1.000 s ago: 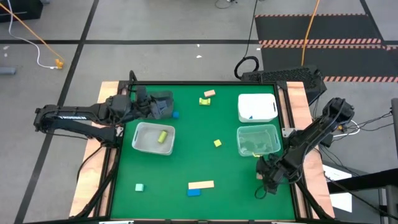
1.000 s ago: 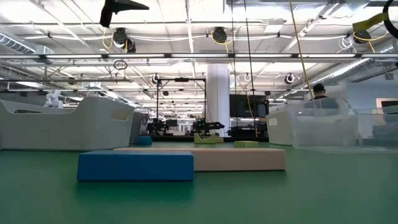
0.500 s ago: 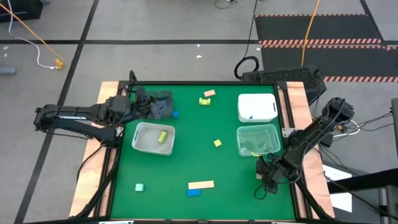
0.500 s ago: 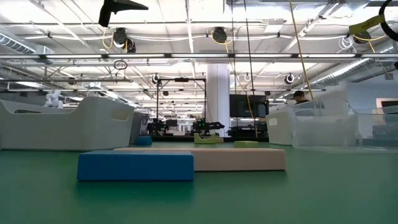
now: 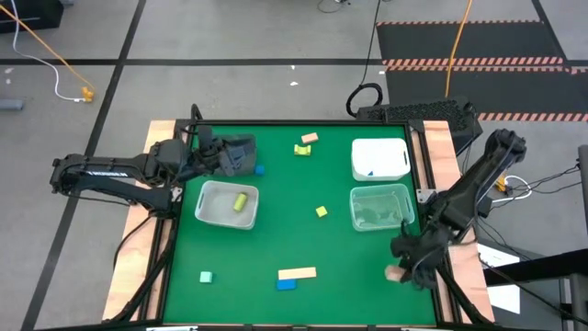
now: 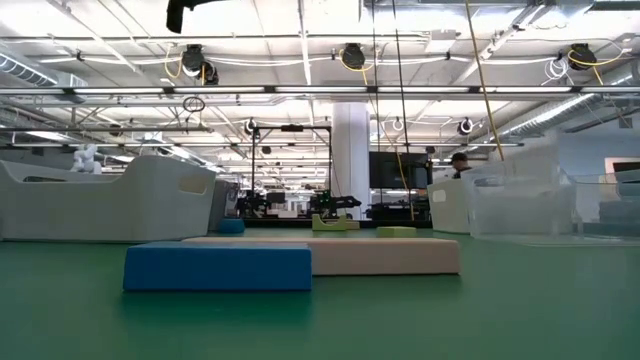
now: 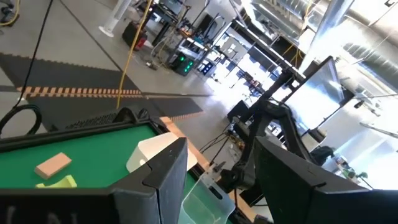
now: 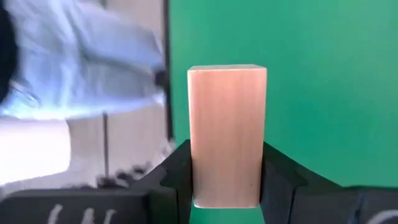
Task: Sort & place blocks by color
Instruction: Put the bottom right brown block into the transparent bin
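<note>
Two dark fingers [image 7: 165, 180] of the left gripper [image 7: 217, 186] fill the lower frame with a gap between them. At lower left, a tan block [image 7: 53, 164] touches a yellow-green block [image 7: 59, 183] on the green bench [image 7: 93, 149]. A white bin [image 7: 149, 149] sits mid-frame.

Green table mat [image 5: 303, 207] on wood base. Four bins: dark grey bin [image 5: 241, 154] far left; white bin [image 5: 380, 158] far right; light grey bin [image 5: 226, 204] left of centre; clear bin [image 5: 380, 207] right, just in front of the white one. Beyond the table: grey floor, black floor mat [image 5: 478, 41] with striped edges, orange cable [image 5: 46, 46], black cable coil [image 5: 366, 96].
</note>
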Available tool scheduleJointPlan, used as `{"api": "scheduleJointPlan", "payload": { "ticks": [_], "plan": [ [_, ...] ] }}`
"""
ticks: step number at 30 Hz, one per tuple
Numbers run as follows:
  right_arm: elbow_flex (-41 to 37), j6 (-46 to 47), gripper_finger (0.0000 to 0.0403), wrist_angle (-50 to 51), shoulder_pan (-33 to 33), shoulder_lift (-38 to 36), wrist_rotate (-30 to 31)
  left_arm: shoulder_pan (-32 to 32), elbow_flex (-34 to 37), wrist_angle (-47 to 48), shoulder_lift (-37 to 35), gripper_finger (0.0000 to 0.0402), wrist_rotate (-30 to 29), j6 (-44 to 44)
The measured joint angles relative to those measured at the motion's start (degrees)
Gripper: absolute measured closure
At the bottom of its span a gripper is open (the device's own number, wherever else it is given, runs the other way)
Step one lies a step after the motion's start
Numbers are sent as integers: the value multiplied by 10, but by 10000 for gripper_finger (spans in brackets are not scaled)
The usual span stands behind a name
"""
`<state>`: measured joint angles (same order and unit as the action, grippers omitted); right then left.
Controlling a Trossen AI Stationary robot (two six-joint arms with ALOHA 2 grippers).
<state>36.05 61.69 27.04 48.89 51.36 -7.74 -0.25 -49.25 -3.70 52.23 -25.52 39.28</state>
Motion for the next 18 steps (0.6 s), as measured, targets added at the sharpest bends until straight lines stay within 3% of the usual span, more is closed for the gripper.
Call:
{"api": "scheduleJointPlan", "payload": {
  "ticks": [5, 12, 18],
  "plan": [
    [0, -36, 290, -11, -20, -89, 125, 0, 0, 0, 0, 217, 0, -8],
    [0, -179, 290, -84, -73, -172, 325, 0, 0, 0, 0, 217, 1, -46],
    [0, -312, 290, -167, -126, -193, 420, 0, 0, -2, 0, 217, 1, -77]
  ]
}}
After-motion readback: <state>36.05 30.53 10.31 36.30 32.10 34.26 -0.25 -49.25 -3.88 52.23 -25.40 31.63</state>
